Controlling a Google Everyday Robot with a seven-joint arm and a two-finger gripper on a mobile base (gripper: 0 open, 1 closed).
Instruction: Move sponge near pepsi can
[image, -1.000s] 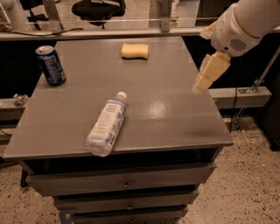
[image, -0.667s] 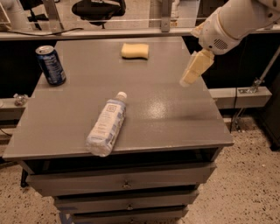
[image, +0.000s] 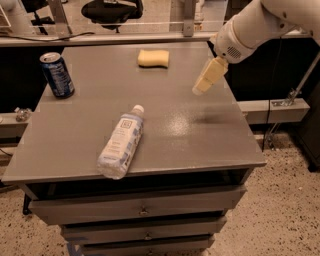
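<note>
Far off to the left of the gripper, the pepsi can (image: 57, 75) stands upright near the left edge of the table (image: 175, 140), exactly where it stood a second ago. Closer in, left of the gripper and nearer the camera, a water bottle (image: 121, 142) lies on its side with its cap pointing toward the back; it has not shifted either. The sponge (image: 153, 58) rests flat near the back edge, left of the gripper and a little beyond it, well apart from the can and unmoved.

What has changed is the gripper (image: 206, 80). Over the last second it has slid leftward from the table's right edge to a spot above the right part of the top, angled down and to the left, and the gap to the sponge has closed noticeably. That reads as the approach phase, with the grasp and the carry toward the can not yet begun. Whether the gripper is spread or closed cannot be told from here; nothing is seen in it.

The sponge is a pale yellow block with rounded corners and a slightly pinched waist, its long side running left to right. It looks soft, and likely to give under a pinch
</note>
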